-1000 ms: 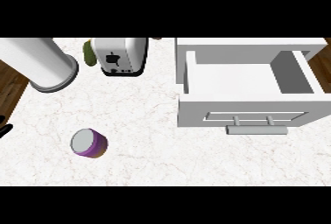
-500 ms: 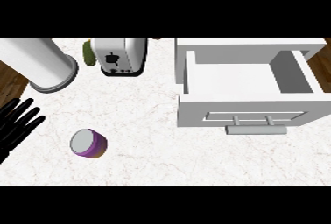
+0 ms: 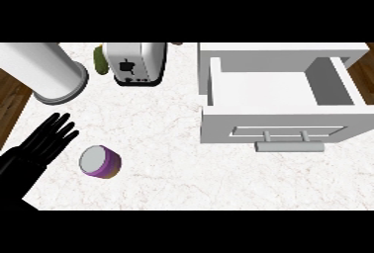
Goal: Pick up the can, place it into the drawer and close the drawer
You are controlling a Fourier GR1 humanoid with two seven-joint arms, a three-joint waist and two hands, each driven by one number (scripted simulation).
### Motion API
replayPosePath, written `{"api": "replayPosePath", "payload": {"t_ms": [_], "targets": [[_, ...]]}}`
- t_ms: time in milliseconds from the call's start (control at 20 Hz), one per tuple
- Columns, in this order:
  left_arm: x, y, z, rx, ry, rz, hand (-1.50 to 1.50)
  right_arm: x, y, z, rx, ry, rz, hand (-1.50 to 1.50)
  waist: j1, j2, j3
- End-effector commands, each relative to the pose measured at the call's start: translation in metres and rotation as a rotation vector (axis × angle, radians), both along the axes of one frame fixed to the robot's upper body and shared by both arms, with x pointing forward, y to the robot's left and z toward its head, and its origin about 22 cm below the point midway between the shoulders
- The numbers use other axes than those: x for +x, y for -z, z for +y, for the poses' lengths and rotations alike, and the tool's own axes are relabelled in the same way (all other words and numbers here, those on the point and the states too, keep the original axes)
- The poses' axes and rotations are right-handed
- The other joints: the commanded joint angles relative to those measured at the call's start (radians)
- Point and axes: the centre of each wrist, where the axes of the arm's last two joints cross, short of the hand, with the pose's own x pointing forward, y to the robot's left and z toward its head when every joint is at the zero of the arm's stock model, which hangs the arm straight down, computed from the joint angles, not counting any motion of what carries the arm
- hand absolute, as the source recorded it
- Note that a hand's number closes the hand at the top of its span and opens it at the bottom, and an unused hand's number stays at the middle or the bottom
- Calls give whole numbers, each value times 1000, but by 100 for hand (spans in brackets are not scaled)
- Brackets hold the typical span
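While one black left hand [image 3: 45, 142] lies over the counter [image 3: 175, 168] near the view's left edge, its fingers are stretched out straight and a little spread, pointing up the view, and they hold nothing. The right hand does not show. Just to the right of that hand, a little below its fingertips and apart from them, sits the single can [image 3: 99, 161]: it has a purple side and a pale grey top, it stands upright, and it rests on the marbled white surface.

One drawer [image 3: 281, 99] stands pulled open at the right side of the counter, well apart from the can. Its white inside is bare, and its front panel faces the lower edge of the view with one bar handle [image 3: 289, 145] across it.

Along the far edge stand three more things, one of each. A large white cylinder [image 3: 42, 71] with a grey base is at the upper left. One toaster [image 3: 134, 63] with a black lever is beside it, toward the middle. A small green object [image 3: 101, 60] peeps out just left of the toaster, too hidden to name. Dark wooden floor [image 3: 15, 94] shows beyond the counter's left edge.
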Motion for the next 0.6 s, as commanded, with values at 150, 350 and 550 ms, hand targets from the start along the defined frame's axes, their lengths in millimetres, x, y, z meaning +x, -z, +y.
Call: {"api": "replayPosePath", "payload": {"t_ms": [150,350,550], "targets": [[8,42,-7,29,-44,31,-150,-9,-3,-11,-10,-16,5,-150,0,0,0],[-6,64,20,55,-79,32,-150,-15,-2,-8,-13,6,-1,-150,1,0,0],[-1,93,10,58,-99,10,-150,-13,-5,-20,1,-10,13,-150,-1,0,0]]}}
